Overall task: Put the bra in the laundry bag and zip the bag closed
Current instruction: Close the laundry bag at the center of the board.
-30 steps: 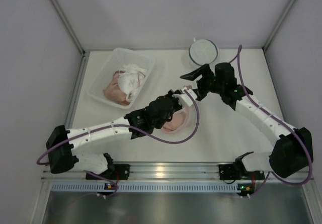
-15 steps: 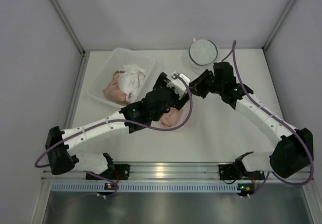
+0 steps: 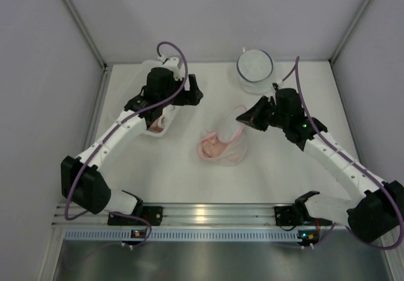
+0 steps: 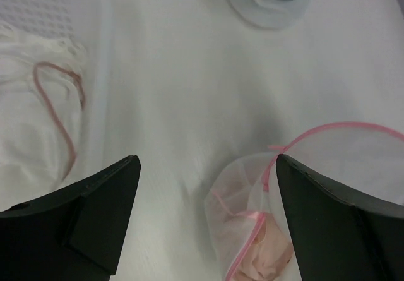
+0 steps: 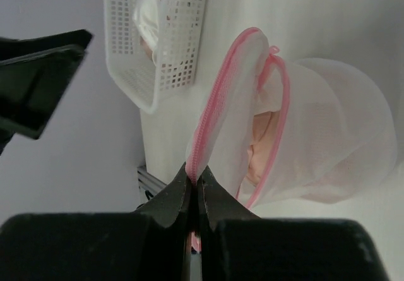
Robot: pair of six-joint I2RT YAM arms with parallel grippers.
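At mid-table lies the laundry bag, bra inside, its pink zipper edge pinched by the closed right gripper. Well clear, the left gripper gapes empty above a basket; a round tub stands behind.

No text, label, brand, number or sign can be read anywhere: nothing legible is found on the laundry bag, nor on the perforated basket beside it.
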